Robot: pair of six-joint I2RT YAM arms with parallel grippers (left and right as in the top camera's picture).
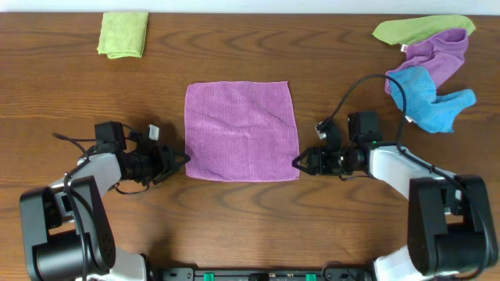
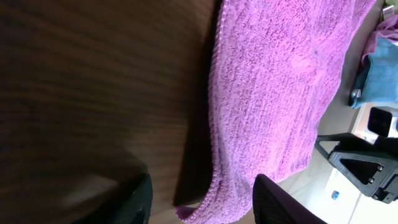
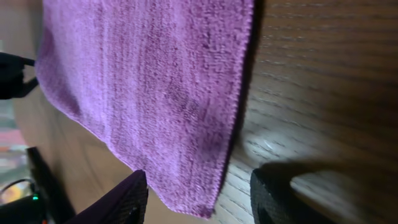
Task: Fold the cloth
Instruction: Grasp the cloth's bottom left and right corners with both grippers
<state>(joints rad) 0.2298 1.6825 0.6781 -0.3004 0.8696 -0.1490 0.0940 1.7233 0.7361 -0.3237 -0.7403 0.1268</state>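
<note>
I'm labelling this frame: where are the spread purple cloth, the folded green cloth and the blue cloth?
spread purple cloth (image 1: 241, 131), overhead view, its flat middle.
folded green cloth (image 1: 123, 34), overhead view, its centre.
blue cloth (image 1: 428, 101), overhead view, its bunched middle.

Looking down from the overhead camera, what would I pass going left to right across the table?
A folded green cloth → left gripper → flat purple cloth → right gripper → heap of green, purple and blue cloths.

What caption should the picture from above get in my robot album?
The left claw and right claw, both open, at the near corners of a flat purple cloth on a wooden table.
</note>
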